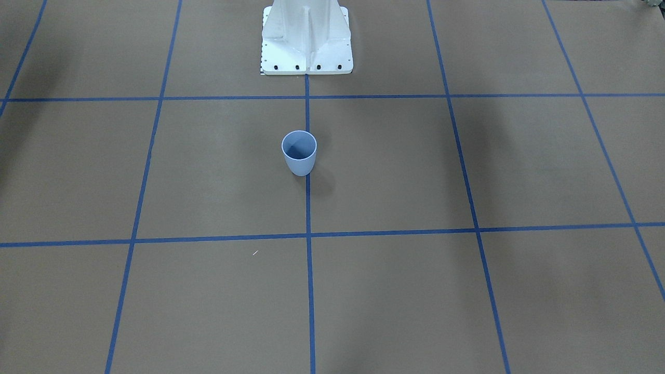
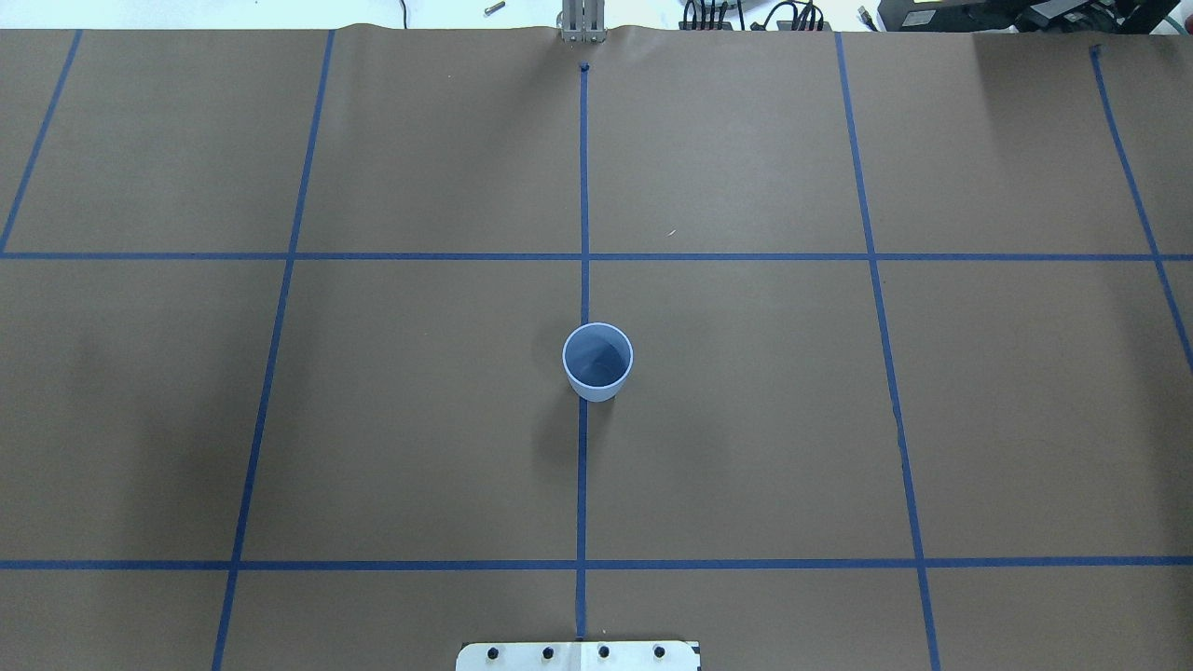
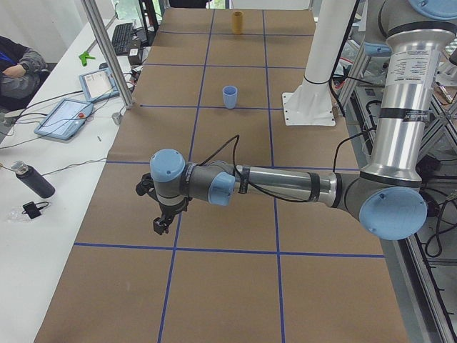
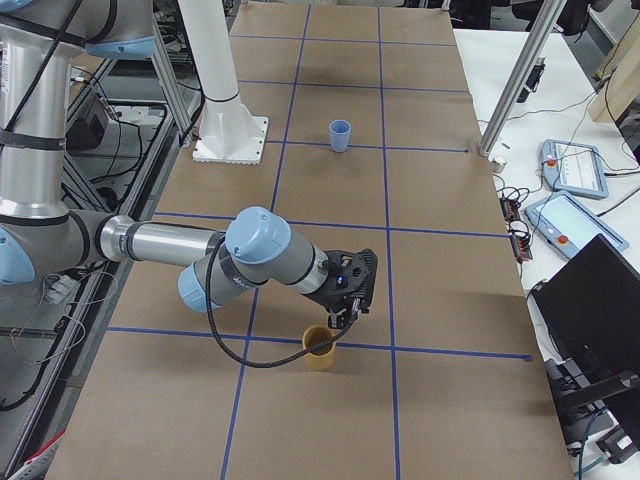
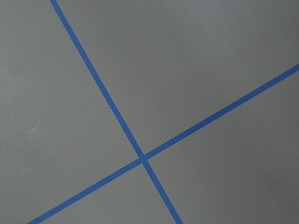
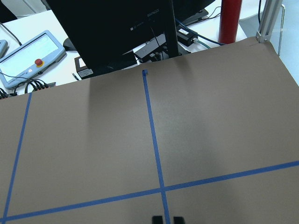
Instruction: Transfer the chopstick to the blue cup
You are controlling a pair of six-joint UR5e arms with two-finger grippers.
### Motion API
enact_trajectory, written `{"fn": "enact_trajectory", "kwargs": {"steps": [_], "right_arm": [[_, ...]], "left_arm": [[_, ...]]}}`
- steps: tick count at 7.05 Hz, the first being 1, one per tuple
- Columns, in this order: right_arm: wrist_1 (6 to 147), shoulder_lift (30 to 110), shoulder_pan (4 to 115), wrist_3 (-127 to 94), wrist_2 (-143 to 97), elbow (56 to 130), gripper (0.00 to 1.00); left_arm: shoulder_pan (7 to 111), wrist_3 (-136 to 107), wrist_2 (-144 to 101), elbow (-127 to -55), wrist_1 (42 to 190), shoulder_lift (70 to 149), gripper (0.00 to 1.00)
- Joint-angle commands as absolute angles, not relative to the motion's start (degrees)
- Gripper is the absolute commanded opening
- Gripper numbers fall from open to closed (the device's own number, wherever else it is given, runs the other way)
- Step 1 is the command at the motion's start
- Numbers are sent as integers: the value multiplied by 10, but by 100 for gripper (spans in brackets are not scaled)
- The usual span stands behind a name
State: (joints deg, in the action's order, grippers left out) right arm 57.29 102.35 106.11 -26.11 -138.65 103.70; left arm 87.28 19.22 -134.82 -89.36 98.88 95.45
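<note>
Blue cup (image 2: 597, 363) stands upright on the surface (image 2: 419, 419), on the centre tape line (image 2: 582, 466), well apart from both grippers. My right gripper (image 6: 168, 219) hangs just over a tan cup (image 4: 320, 352), fingertips (image 6: 158, 219) narrowly parted; for my left gripper (image 3: 160, 226) I cannot tell the width.

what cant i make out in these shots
- pale pink thin chopstick: seen in no view; exterior right is too small to show it in the tan round cup or the right tool
- right tool's opening: fingertips cut off by the right wrist view's bottom edge
</note>
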Motion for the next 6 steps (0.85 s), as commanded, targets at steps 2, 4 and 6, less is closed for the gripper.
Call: {"fn": "enact_trajectory", "kwargs": {"steps": [2,4,6], "right_arm": [[615,972,1037,-260,-1390,1079,0],[619,941,963,-281,-1397,1091,0],[639,891,853,-432,-1386,1113,0]], "left_arm": [[872,188,-1347,-889,987,935,99],[877,173,-1346,-888,1027,889,99],[906,142,-1346,-913,934,892,99]]}}
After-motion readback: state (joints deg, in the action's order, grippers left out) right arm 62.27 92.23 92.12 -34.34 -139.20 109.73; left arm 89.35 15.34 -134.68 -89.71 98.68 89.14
